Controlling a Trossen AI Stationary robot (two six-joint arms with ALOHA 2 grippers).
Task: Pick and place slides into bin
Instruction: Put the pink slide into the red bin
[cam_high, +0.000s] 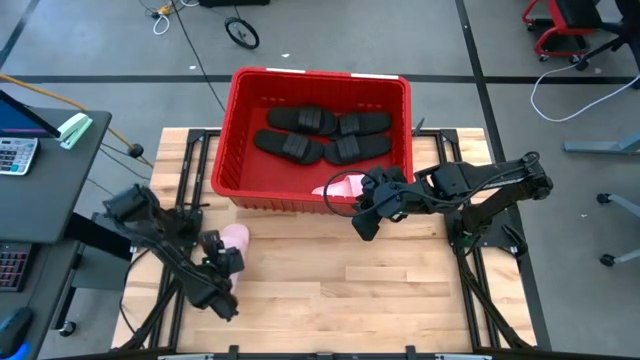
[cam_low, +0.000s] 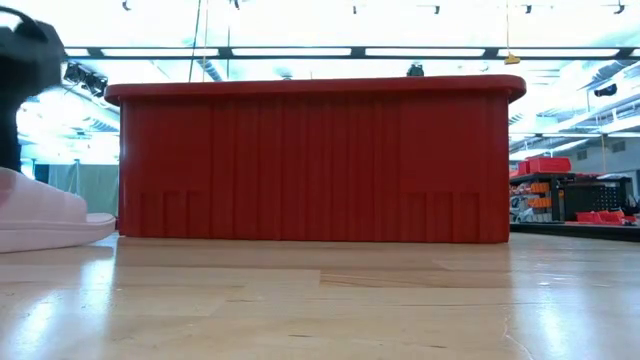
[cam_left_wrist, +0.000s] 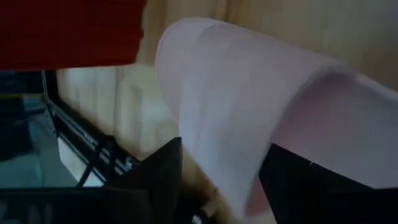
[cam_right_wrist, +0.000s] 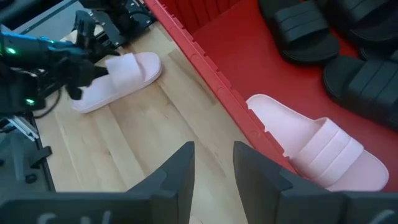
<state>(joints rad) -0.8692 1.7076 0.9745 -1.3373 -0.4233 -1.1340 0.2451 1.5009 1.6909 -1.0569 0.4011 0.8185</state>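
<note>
The red bin (cam_high: 230, 150) stands at the table's far middle and holds several black slides (cam_high: 300, 122) and one pale pink slide (cam_high: 345, 185) at its near right. A second pink slide (cam_high: 236, 237) lies on the table near the bin's near left corner, and also shows in the low view (cam_low: 40, 215). My left gripper (cam_high: 222, 258) is at the side of this slide's strap, closing on it. My right gripper (cam_right_wrist: 214, 168) hovers over the bin's near wall, empty, its fingers a little apart. My left gripper has the side of the pink slide's strap between its two fingers (cam_left_wrist: 158, 180), coming at it low from the table's near side. The slide fills the gap between them. Its sole rests on the table (cam_low: 60, 245).
The bin's near wall (cam_right_wrist: 205, 62) runs between my right gripper and the slides inside. Bare wood lies on the table's near half (cam_high: 350, 290). A desk with a calculator (cam_high: 15, 155) stands beyond the table's left edge.
</note>
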